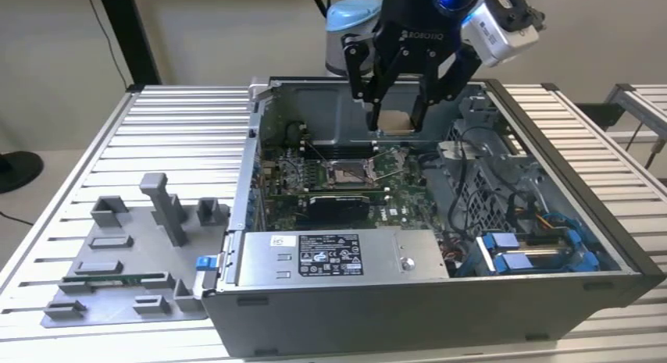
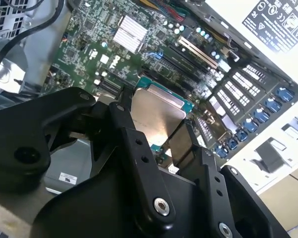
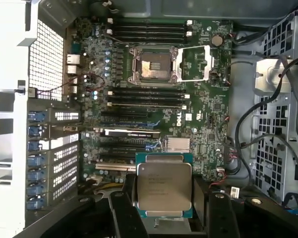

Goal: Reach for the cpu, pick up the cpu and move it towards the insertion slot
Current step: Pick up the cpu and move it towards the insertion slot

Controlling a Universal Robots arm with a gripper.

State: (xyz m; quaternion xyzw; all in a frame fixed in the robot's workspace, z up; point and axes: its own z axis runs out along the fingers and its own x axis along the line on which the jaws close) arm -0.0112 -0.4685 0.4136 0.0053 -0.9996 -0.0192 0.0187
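Exterior view showing the gripper (image 1: 401, 117) hanging over the open computer case (image 1: 583, 246) on the slatted counter (image 1: 167, 129), carrying the cpu (image 1: 395, 120) above the case's interior. Fingers (image 1: 426, 105) closing on the cpu from two opposite edges, holding it flat and clear of the motherboard (image 1: 401, 183). Appearing in both wrist views as a pale silvery square chip (image 3: 163, 186) with a green rim, pinched between the black fingers (image 3: 208, 208) and facing the cameras with its metal top (image 2: 156, 114).

Sitting on the motherboard, the insertion slot (image 3: 153, 66) with its metal frame flipped open beside it, dark centre exposed and ready. Still lying well apart from the slot in the first wrist view: cpu hovering over the expansion-card area, with memory banks between it and the slot. In the exterior view, slot (image 1: 346, 173) lying below and a little to the left of the gripper.

Judging progress: reaching and picking up done, carrying toward the slot under way but not finished. Resting untouched outside the case on the counter, grey plastic tray (image 1: 115, 254).
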